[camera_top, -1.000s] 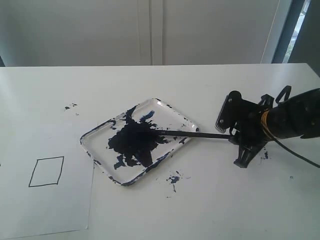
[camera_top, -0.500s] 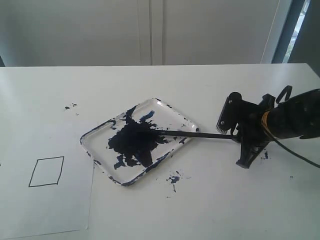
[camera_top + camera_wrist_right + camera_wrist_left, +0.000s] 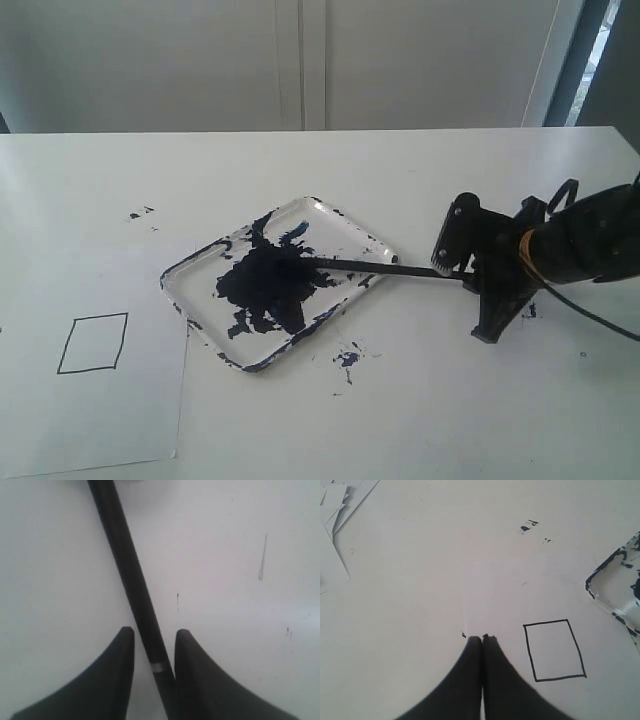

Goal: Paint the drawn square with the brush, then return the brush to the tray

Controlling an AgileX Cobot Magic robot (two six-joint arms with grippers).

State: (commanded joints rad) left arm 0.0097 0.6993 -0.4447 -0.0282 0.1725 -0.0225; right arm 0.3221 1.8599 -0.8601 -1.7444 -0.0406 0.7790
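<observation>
Just off the tray, the right tool straddles the brush handle, touching it on one side only, grip unclear, while the left tool is pinched shut, empty.

white table, pale wall

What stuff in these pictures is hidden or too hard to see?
- Exterior view: the long thin black brush has its tip lost against the blue-black paint blotch in the clear plastic tray.
- Right wrist view: the picture's edge cuts off the brush's tip; whether the right gripper grips it is unclear.
- Left wrist view: only a corner of the tray shows; the edge cuts the rest.
</observation>
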